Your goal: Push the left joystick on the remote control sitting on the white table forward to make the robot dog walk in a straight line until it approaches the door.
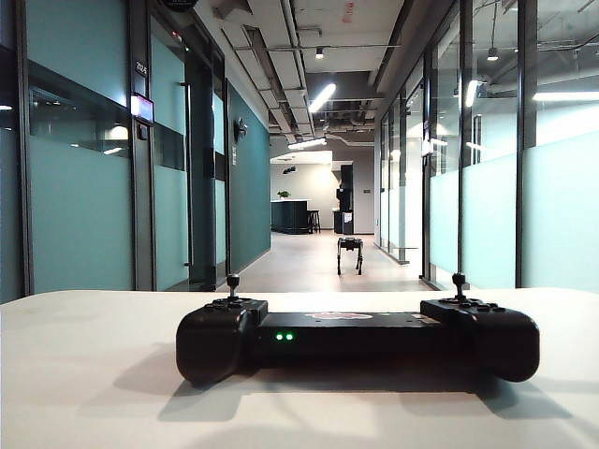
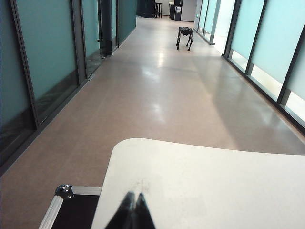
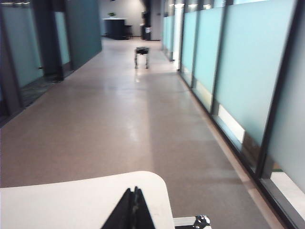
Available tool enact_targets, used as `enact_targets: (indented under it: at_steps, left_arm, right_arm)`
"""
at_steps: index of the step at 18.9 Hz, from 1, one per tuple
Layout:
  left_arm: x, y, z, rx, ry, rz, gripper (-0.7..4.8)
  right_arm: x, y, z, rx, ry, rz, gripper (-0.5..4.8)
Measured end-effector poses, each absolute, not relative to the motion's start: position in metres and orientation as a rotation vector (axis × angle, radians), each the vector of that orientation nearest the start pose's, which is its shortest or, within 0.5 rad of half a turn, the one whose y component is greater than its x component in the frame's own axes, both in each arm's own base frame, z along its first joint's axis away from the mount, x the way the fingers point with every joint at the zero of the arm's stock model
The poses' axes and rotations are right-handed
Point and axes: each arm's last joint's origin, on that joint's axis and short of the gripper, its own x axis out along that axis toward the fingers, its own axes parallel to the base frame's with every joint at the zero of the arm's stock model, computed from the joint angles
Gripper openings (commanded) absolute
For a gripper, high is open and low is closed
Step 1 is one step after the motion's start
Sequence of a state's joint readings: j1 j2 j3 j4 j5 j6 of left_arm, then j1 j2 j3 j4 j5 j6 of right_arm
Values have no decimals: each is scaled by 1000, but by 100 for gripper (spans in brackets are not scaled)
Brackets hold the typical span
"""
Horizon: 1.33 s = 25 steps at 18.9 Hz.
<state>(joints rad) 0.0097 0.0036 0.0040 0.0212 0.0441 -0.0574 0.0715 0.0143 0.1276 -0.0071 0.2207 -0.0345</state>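
A broad matte white desk (image 1: pixel 84 374) is seen at the near end of a long corridor, which is lined with teal glass partitions and dark frames and lit by ceiling strip lights over a glossy floor. The remote control (image 1: pixel 356 335) is set flat on the desk, near its middle in the exterior view, with two small green lights shown on its front edge. The left joystick (image 1: pixel 232 283) is found upright at the 9 o'clock end of the controller, untouched. The robot dog (image 1: pixel 350 254) is seen standing far down the corridor, at about 12 o'clock from the controller, slightly right of the middle of the floor. In the left wrist view the left end effector (image 2: pixel 133 208) is shown with its fingers pressed together, empty, above the desk's far left corner, beside a black metal-edged case (image 2: pixel 71 210). The right end effector (image 3: pixel 134 206) is likewise shown closed tight and holding nothing, above the opposite desk corner.
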Motion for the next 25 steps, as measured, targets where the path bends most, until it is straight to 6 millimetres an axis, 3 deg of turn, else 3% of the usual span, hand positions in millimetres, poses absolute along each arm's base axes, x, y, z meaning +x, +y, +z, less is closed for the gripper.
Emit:
enact_targets:
  at_steps: [12, 25]
  left_arm:
    - [98, 0, 167, -57, -21, -35, -5]
    - [98, 0, 167, -57, -21, -35, -5]
  right_arm:
    - [97, 3, 170, 38, -53, -44, -1]
    - [97, -1, 172, 41, -71, -26, -1]
